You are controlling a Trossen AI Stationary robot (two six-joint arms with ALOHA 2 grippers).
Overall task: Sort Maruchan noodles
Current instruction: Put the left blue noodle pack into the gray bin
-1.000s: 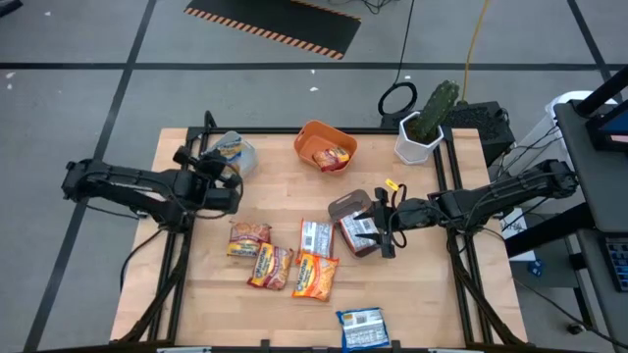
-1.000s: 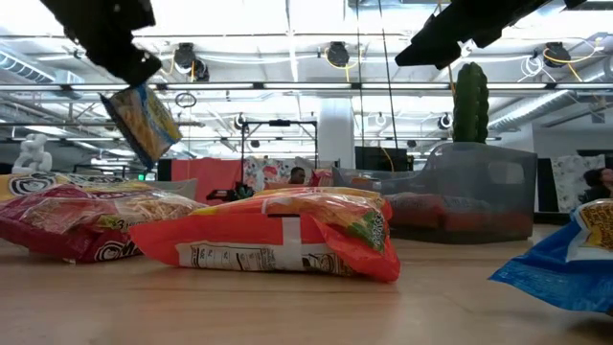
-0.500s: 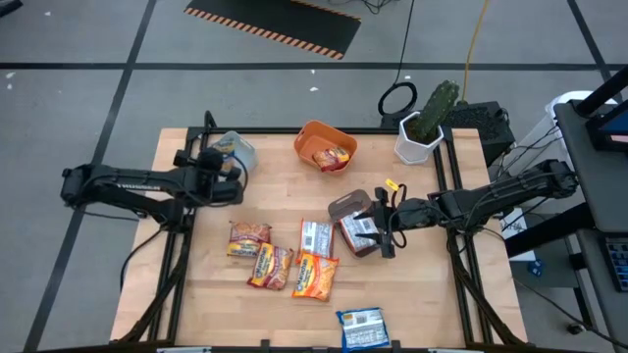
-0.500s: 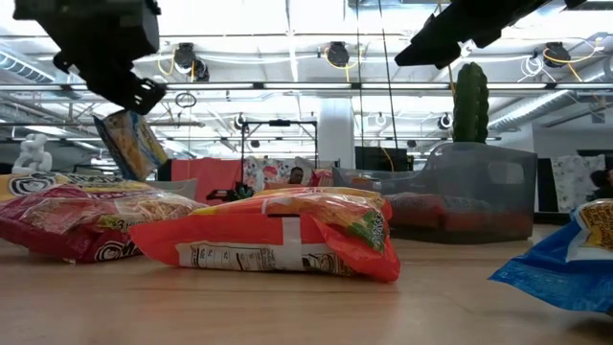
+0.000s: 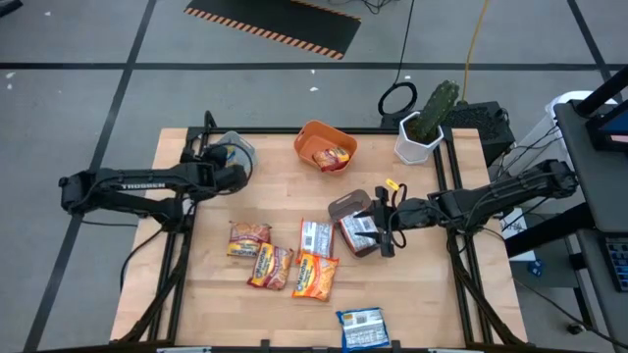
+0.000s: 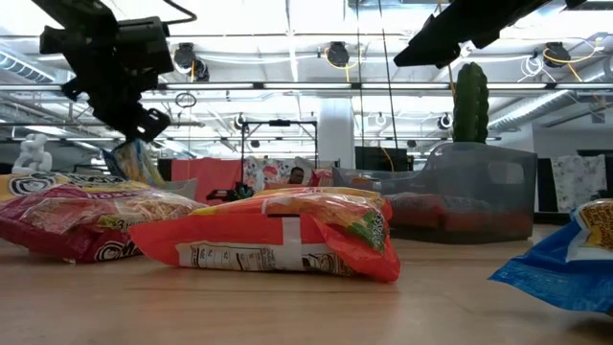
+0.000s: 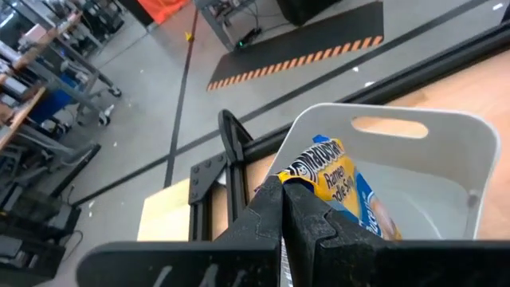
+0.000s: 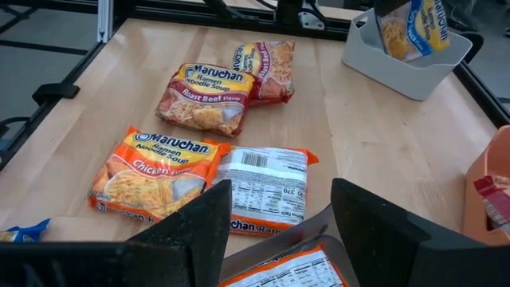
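Note:
My left gripper [image 5: 228, 169] is at the table's far left, shut on a yellow-and-blue Maruchan packet [image 7: 339, 182] whose lower end hangs inside a light grey tray [image 7: 414, 127]. In the low view the packet [image 6: 134, 163] dangles under the gripper [image 6: 126, 123]. My right gripper [image 8: 279, 209] is open and hovers right of centre over a grey tray [image 5: 345, 204] that holds a red-and-white packet [image 5: 359, 231]. Several loose packets lie flat mid-table: two red [image 5: 249, 238], [image 5: 270, 265], one white back-up [image 5: 316, 238] and one orange [image 5: 314, 277]. My left gripper pinches the yellow-and-blue packet by its upper edge [image 7: 288, 177] between the two fingers [image 7: 271, 209], coming from above. The packet hangs below the fingers, tilted, with its lower part inside the grey tray. Whether it rests on the tray's bottom, I cannot tell.
An orange tray [image 5: 306, 137] at the far middle holds a red packet [image 5: 331, 156]. A blue packet [image 5: 361, 328] lies at the near edge. A potted cactus [image 5: 429, 120] stands at the far right corner. Bare wood shows at the near left and between the trays.
My left gripper has moved toward the far edge and down, carrying the yellow-and-blue packet from above the table into the light grey tray. The packet now hangs lower and farther off in the low view. The right arm has kept still.

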